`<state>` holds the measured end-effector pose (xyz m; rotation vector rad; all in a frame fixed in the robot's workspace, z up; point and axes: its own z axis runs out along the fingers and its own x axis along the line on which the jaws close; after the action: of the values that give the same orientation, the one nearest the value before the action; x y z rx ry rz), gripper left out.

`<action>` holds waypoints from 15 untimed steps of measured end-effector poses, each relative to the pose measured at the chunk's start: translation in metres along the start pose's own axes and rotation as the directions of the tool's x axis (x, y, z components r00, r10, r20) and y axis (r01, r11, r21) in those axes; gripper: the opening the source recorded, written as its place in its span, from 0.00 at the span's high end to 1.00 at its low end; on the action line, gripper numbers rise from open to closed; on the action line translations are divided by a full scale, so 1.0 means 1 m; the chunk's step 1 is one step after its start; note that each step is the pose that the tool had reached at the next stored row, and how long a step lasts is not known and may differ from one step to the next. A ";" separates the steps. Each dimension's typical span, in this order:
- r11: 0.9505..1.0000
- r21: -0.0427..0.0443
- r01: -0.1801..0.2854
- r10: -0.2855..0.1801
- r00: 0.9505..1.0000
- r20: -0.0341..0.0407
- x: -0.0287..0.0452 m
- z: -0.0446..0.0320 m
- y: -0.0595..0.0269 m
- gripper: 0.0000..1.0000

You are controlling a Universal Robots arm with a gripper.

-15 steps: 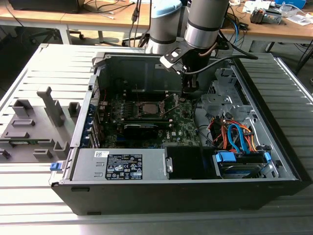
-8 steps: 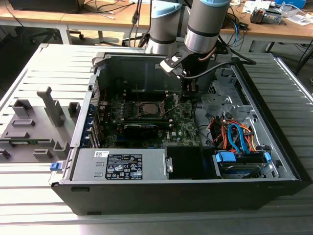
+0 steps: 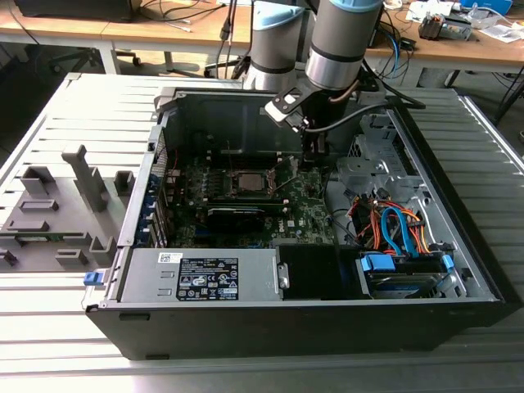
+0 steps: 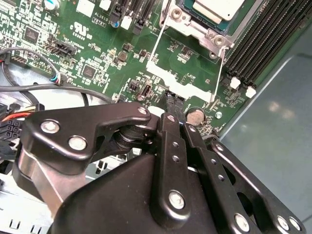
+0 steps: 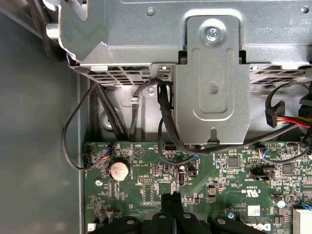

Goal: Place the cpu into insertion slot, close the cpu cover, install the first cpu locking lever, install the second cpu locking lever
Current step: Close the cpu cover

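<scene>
Second wrist view: matte black gripper (image 4: 173,101), fingertips pressed together over the green motherboard (image 4: 97,48); just beyond them, the pale square cpu (image 4: 217,7) sits in silvery metal.

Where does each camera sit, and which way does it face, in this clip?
Exterior view: off the arm, high, looking down into the open computer case; shows the arm and gripper.
Second wrist view: on the arm, looking past the gripper at the motherboard and cpu.
First wrist view: on the arm, looking past the gripper at motherboard and a metal bracket.
Shared: both wrist views show the coin battery.
</scene>
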<state>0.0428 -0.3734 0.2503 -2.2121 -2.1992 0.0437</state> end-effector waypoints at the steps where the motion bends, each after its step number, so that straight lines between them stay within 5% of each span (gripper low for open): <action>1: 1.000 0.000 0.000 0.000 1.000 0.000 0.0000 0.0000 -0.0012 0.89; 15: 1.000 0.000 0.000 0.000 1.000 0.000 -0.0001 0.0010 -0.0298 0.89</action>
<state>0.0130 -0.3734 0.2504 -2.2124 -2.1993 0.0436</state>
